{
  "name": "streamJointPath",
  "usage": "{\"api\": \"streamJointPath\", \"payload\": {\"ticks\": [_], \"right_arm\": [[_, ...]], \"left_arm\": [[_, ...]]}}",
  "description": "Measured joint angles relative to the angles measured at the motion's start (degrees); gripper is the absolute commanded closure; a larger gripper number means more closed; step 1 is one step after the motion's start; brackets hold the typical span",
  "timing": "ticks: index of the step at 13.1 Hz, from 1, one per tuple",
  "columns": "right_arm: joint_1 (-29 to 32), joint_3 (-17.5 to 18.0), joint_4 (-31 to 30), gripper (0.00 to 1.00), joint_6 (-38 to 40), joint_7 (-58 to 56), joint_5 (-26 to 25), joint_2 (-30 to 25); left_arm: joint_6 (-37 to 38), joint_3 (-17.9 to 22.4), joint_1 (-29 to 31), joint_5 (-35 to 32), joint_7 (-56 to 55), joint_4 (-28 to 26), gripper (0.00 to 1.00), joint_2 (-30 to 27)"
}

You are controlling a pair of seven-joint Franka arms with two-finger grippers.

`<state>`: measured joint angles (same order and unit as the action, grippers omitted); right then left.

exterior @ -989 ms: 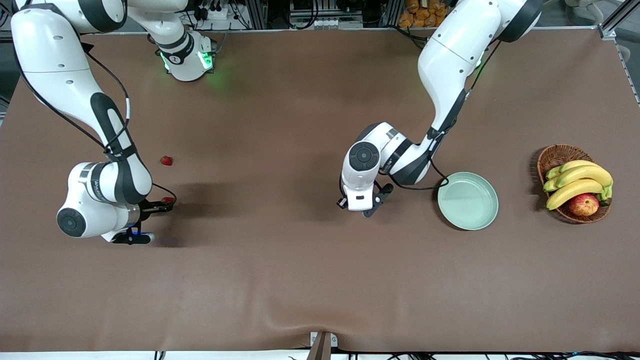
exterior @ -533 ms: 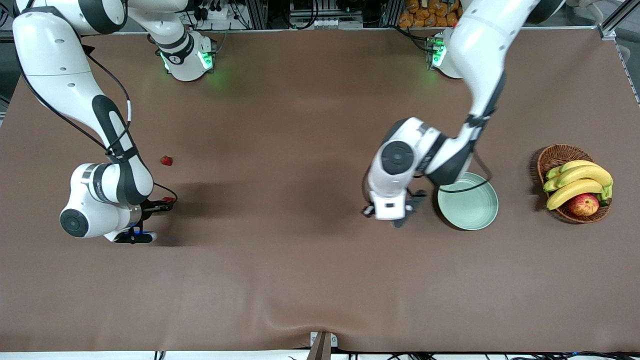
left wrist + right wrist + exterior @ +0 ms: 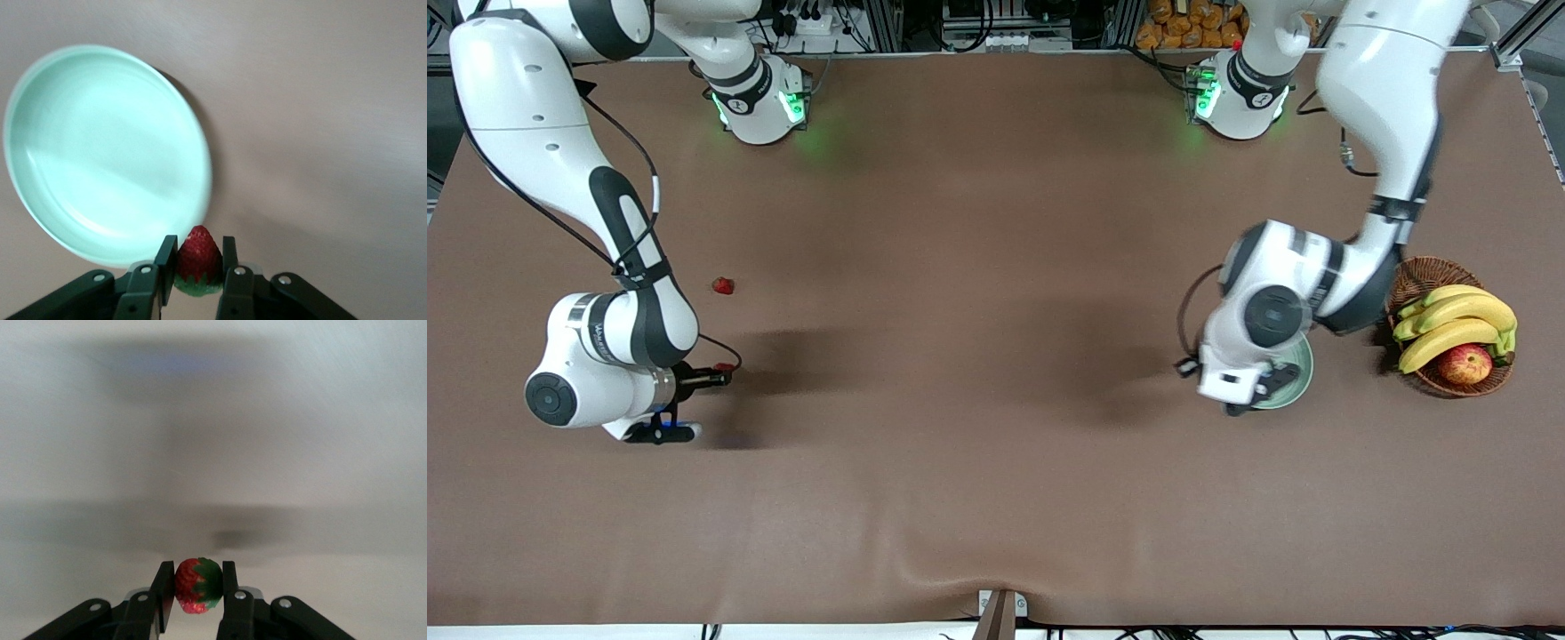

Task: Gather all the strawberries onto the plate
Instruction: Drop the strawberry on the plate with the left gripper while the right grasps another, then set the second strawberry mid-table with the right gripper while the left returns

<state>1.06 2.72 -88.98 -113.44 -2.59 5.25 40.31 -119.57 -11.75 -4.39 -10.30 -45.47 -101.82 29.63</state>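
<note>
Now the left gripper (image 3: 1267,384) hangs over the edge of the plate (image 3: 1303,372), on the side of the plate that is toward the right arm's end of the table. Its two fingers (image 3: 167,257) are clenched on a strawberry (image 3: 198,259), which sits between the pads with its red tip pointing away from the wrist and its green top toward it. In the left wrist view the pale mint-green plate (image 3: 100,153) lies under the gripper (image 3: 198,267), with its rim just beneath the held berry.

The right gripper (image 3: 716,377) is at the right arm's end of the table, low over the brown table cover (image 3: 960,498). It also grasps a strawberry (image 3: 198,585): the fingers (image 3: 230,580) press it from both sides, and the berry lies sideways, with the green top against one pad. From the front camera this berry is hardly visible at the fingertips.

A third strawberry (image 3: 723,285) lies free on the table, farther from the front camera than the right gripper and a little apart from it.

A wicker basket (image 3: 1418,277) with bananas (image 3: 1458,322) and an apple (image 3: 1464,364) stands near the left gripper, toward the left arm's end of the table from the plate.
</note>
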Motion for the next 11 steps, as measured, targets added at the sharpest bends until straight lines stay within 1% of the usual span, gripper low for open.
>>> {"api": "streamJointPath", "payload": {"ticks": [1,2,3,5,7,8,10,11], "right_arm": [[-2.62,0.26,1.47,1.0,0.05,3.12,3.11,-0.19],[-6.07,0.43,2.33,1.0,-0.26,7.7,6.97,-0.34],[-10.38,0.52,2.77,1.0,-2.05,13.76,11.24,-0.36],[-18.81,0.59,2.67,1.0,-9.46,26.01,20.85,-0.05],[-26.52,0.56,2.43,1.0,-18.43,33.93,31.18,1.35],[-29.97,0.55,2.3,1.0,-23.01,36.31,36.13,2.55],[-36.05,0.51,2.21,1.0,-33.27,38.16,45.33,5.9],[-38.66,0.51,2.41,0.98,-37.99,38.21,49.1,7.71]], "left_arm": [[-0.21,0.01,2.58,0.0,5.18,-0.81,0.63,0.02],[-0.48,-0.02,4.81,0.0,9.55,-1.38,0.12,0.1],[-0.83,-0.03,6.41,0.0,12.6,-1.73,0.0,0.22],[-1.54,-0.17,6.97,0.0,14.19,-1.72,0.0,0.26],[-1.95,-0.85,6.49,0.01,14.04,-1.12,0.0,0.13],[-1.96,-1.34,6.18,0.5,13.78,-0.52,0.0,0.01],[-1.97,-3.21,5.28,3.71,11.14,0.89,0.0,-0.06],[-1.97,-4.02,4.33,4.87,8.53,1.57,0.0,-0.06]]}}
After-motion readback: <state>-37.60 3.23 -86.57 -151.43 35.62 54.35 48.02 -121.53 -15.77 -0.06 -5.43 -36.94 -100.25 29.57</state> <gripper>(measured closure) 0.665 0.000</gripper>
